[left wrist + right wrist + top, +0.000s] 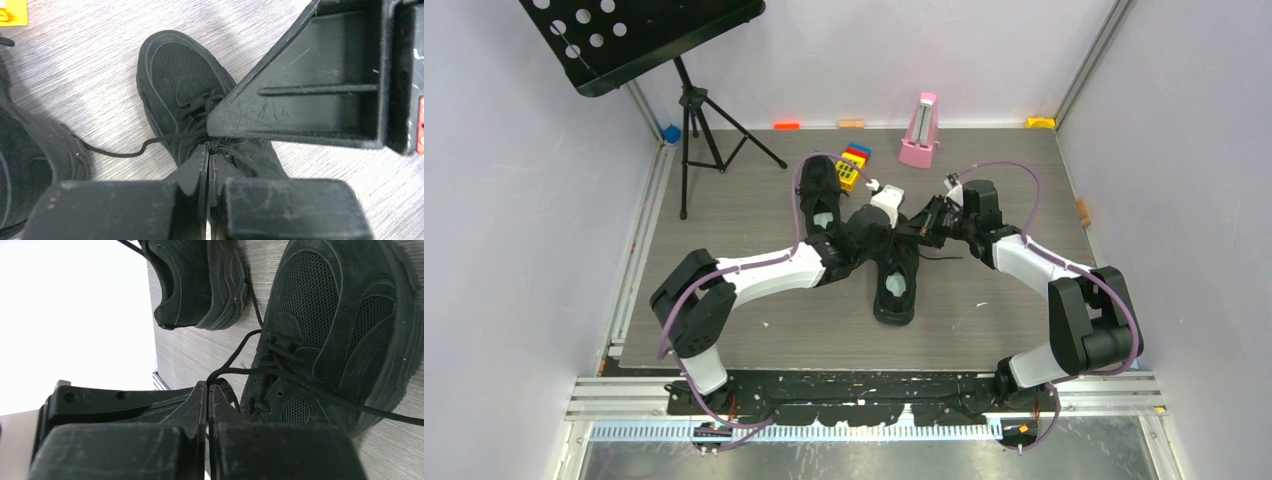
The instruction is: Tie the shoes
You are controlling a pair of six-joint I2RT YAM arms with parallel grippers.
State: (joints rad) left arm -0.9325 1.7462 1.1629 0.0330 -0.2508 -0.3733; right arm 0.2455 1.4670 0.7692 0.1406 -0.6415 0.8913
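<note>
Two black shoes lie on the grey table. One shoe [894, 285] [185, 85] [350, 315] is in the middle, toe pointing away from the arms. The other shoe [817, 190] [30, 165] [200, 275] lies to its upper left. Both grippers meet over the middle shoe's laces. My left gripper [869, 235] [208, 147] is shut, with a braided lace strand at its tips. My right gripper [921, 228] [208, 386] is shut on a thin black lace [235, 360] that loops up from the eyelets. A loose lace end [120, 152] trails right across the table.
A black music stand [694, 130] stands at the back left. A pink metronome [920, 130] and a coloured block toy [852, 165] sit behind the shoes. My right gripper's finger [310, 85] fills the upper right of the left wrist view. Walls close the table's sides.
</note>
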